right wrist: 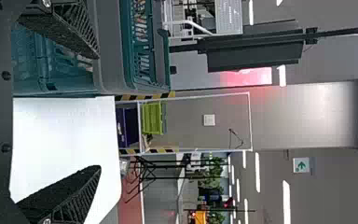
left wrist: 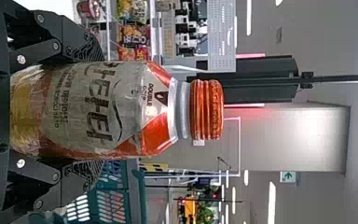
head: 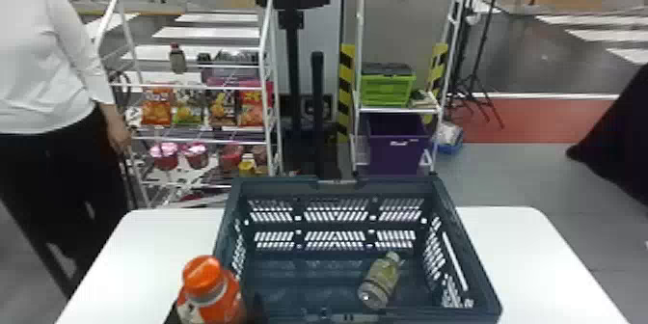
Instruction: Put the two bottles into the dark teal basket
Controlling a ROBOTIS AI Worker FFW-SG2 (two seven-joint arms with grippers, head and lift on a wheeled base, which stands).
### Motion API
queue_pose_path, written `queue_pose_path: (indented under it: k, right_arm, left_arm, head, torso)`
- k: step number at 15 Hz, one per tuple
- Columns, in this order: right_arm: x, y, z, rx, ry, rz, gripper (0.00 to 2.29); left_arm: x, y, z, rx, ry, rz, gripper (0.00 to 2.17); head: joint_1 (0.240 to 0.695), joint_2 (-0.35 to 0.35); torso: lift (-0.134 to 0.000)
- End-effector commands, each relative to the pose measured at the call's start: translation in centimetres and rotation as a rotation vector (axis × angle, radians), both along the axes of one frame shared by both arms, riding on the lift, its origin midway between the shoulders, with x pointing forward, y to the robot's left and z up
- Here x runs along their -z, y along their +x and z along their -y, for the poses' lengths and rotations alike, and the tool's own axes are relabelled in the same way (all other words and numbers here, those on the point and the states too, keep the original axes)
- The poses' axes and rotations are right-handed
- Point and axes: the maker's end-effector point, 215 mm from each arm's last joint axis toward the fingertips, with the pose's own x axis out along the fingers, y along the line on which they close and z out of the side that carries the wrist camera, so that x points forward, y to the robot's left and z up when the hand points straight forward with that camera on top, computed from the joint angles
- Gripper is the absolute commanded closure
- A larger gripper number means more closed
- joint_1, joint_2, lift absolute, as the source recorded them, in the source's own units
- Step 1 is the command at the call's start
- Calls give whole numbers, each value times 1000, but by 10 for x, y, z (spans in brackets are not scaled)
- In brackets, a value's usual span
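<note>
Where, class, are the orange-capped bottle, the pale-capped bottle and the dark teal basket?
Orange-capped bottle (left wrist: pixel 114 109): left wrist view, on its label.
Pale-capped bottle (head: pixel 381 279): head view, on the middle of its body.
Dark teal basket (head: pixel 284 185): head view, on its far rim.

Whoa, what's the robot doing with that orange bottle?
The robot's left claw is holding the orange bottle upright, cap on top, by the left side of the dark teal basket. The other bottle is already lying inside. The right claw is open with nothing in it. So one bottle is in, and one isn't yet.
</note>
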Motion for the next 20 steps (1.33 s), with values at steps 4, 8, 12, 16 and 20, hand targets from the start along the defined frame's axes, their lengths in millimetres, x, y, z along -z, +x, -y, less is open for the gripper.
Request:
queue_pose_path:
  k: [4,8,12,16,20]
  right_arm:
    - [-14,-17,5,5,-4,54,36]
    - [-10,-23,8,8,-8,41,36]
    - [-6,-28,13,15,-12,35,36]
    - [-6,-31,16,21,-13,41,36]
    - [-6,-38,21,37,-6,50,36]
  left_arm:
    - [-12,53,40,52,79,-45,2145]
    - [-21,97,78,99,126,-93,2142]
    - [-2,141,94,150,201,-219,2145]
    - [45,165,102,254,282,-452,2145]
    - [100,149,96,392,322,-746,2145]
  head:
    - [499,0]
    - [499,0]
    - [499,0]
    - [499,0]
    - [499,0]
  torso:
    - [0]
    - [0]
    - [0]
    - [0]
    - [0]
